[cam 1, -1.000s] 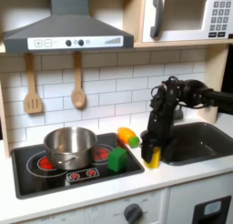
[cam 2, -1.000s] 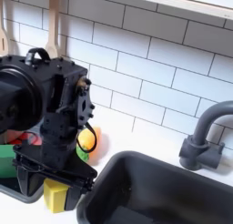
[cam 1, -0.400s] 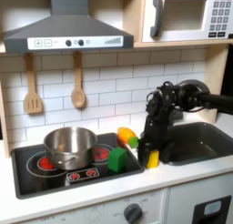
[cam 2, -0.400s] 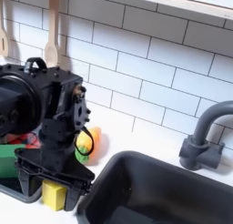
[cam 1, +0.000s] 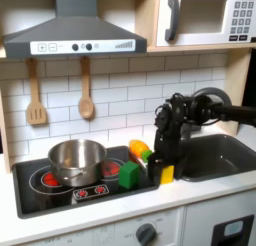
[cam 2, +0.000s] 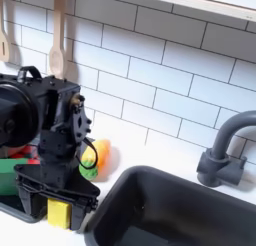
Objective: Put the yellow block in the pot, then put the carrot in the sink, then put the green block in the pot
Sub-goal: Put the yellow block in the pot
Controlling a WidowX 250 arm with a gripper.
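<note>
Small bright yellow toy cube [cam 1: 167,174] [cam 2: 59,213] sits between the black gripper's [cam 1: 162,175] [cam 2: 58,214] fingers, not clamped, low over the white counter strip between the black stovetop [cam 1: 40,180] and the dark grey rectangular sink [cam 1: 225,155] [cam 2: 170,205]. Bright green cube [cam 1: 129,174] lies on the stovetop just left in the first exterior view, orange carrot [cam 1: 139,148] [cam 2: 96,154] behind it. Shiny round steel pot [cam 1: 77,160] stands farther left, well apart.

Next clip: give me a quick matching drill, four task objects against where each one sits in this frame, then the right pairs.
1. yellow block
2. green block
3. carrot
4. pot

A. on the stovetop, between the two burners
B. on the stovetop's right edge, in front of the carrot
C. between the claw fingers, near the sink
D. behind the green block, by the wall

Pairs: 1-C, 2-B, 3-D, 4-A
</note>
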